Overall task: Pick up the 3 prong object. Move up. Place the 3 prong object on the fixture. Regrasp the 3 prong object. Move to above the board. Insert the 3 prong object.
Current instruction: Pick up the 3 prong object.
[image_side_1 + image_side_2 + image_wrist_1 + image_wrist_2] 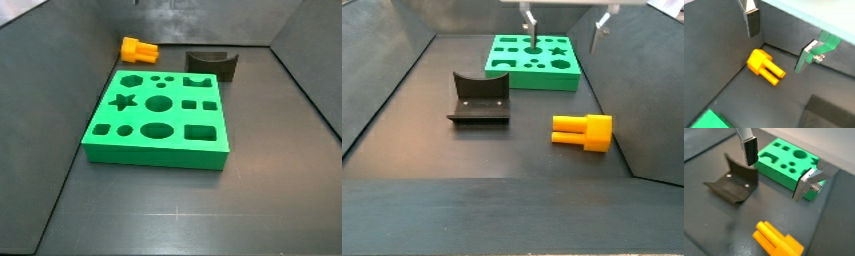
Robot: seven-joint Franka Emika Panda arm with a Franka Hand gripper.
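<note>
In a side view, the dark grey fixture with a curved notch is being seen at the left, on the dark floor. The large bright green board with cut-out holes is lying behind it. The small orange-yellow plastic 3 prong object is resting at the right, on its side, well apart from both. The gripper is being held high above the floor, with its jaws wide apart and nothing between them.
</note>
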